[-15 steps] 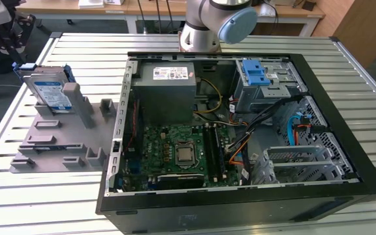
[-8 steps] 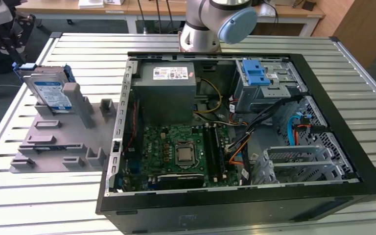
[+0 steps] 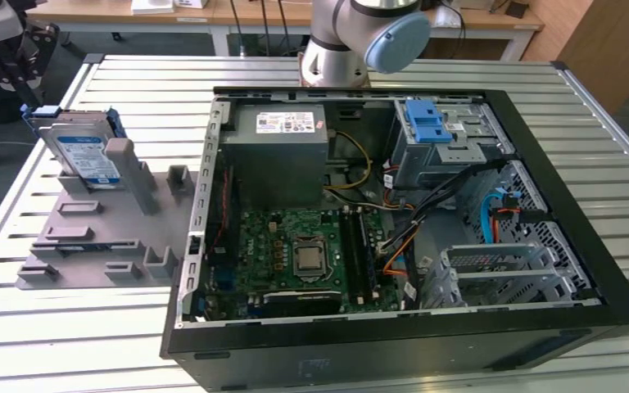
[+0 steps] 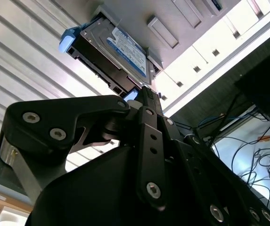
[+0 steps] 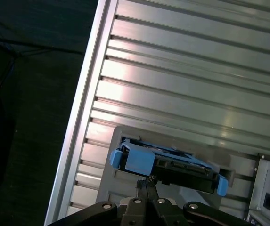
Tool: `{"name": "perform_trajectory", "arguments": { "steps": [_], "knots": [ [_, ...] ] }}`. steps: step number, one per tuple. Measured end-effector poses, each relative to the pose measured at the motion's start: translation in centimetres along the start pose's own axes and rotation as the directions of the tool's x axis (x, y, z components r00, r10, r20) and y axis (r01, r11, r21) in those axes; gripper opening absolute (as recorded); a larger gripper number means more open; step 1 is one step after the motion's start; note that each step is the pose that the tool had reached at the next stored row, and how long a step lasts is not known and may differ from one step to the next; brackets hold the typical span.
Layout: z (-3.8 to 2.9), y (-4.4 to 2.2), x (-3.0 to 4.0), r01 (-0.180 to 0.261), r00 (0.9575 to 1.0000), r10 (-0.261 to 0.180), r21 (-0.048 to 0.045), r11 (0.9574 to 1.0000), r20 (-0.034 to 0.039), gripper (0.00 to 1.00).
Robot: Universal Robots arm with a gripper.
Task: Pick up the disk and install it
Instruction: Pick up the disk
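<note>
End effector closed and empty, near the disk
The disk stands on edge in the grey holder, long axis near upright; the pinched fingertips point at its blue-framed upper end.

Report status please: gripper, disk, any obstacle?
Gripper: jaws shut, holding nothing. Disk: upright in grey holder, beside open computer case. Nothing seen between Gripper and Disk.
</note>
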State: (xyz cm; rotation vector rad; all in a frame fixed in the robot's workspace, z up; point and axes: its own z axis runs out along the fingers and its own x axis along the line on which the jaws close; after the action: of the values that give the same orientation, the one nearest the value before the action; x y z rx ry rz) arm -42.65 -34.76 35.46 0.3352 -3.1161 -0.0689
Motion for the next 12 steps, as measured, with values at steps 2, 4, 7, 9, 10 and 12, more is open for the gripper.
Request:
{"name": "perform_trajectory", "arguments": {
  "steps": [2,4,7,9,10,12],
  "knots": [
    [0.00,0.00,0.00,0.005,1.0000,-0.005,0.0000,1.0000,-0.0002,0.11],
    [0.00,0.00,0.00,0.010,0.9999,-0.010,0.0000,0.9999,-0.0004,0.11],
    [0.00,0.00,0.00,0.019,0.9998,-0.019,0.0001,0.9998,-0.0009,0.11],
    [0.00,0.00,0.00,0.024,0.9997,-0.024,0.0000,0.9997,-0.0011,0.11],
    [0.00,0.00,0.00,0.027,0.9996,-0.027,0.0000,0.9996,-0.0012,0.11],
    [0.00,0.00,0.00,0.032,0.9995,-0.032,0.0000,0.9995,-0.0014,0.11]
  ]
}}
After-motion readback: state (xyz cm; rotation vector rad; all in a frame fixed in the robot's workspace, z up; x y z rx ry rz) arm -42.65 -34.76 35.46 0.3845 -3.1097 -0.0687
